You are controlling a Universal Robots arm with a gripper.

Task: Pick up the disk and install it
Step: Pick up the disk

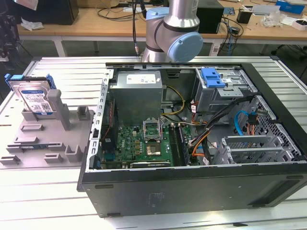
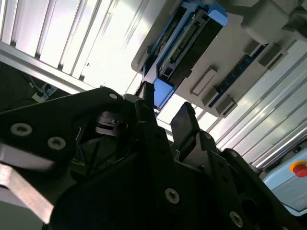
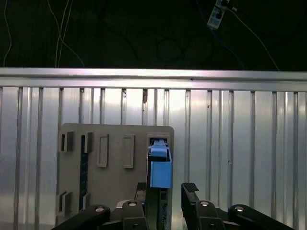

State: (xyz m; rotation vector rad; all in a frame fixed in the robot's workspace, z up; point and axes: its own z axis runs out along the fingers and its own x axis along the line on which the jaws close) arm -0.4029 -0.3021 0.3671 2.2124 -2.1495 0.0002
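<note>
Hand: in both wrist views the black hand (image 3: pixel 165 189) (image 2: pixel 165 106) is open. Its two fingers (image 3: pixel 190 190) stand apart and grip nothing.
Disk: the disk (image 1: pixel 36 98) stands on edge in the fixture plate (image 1: pixel 45 141), far to the exterior view's left. Its white-and-blue label faces the camera, and the blue carrier frame runs around its edges.
Disk from the wrist: in the first wrist view the disk (image 3: pixel 159 165) is seen edge-on, with the blue end of its carrier in line with the gap between the fingers — the hand does not touch it. In the second wrist view the disk (image 2: pixel 187 40) shows its connector edge and stands clear of the fingertips.
Fixture plate: grey plastic with upright posts and slots, lying flat on the worktop (image 1: pixel 53 182) just beside the computer case (image 1: pixel 192 189).
Computer case: black and open at the top, resting on the worktop, with a green motherboard (image 1: pixel 144 143), a grey power supply (image 1: pixel 136 91) and loose cables inside.
Drive cage: the grey metal drive cage (image 1: pixel 225 91) carries a blue latch and sits in the case's far corner, toward the exterior view's right.
Arm: a silver tube with a blue-capped joint (image 1: pixel 182 45) rises behind the case.
Worktop: ribbed aluminium, pale and reflective.
Beyond: a red button (image 2: pixel 300 168) shows in the second wrist view.
</note>
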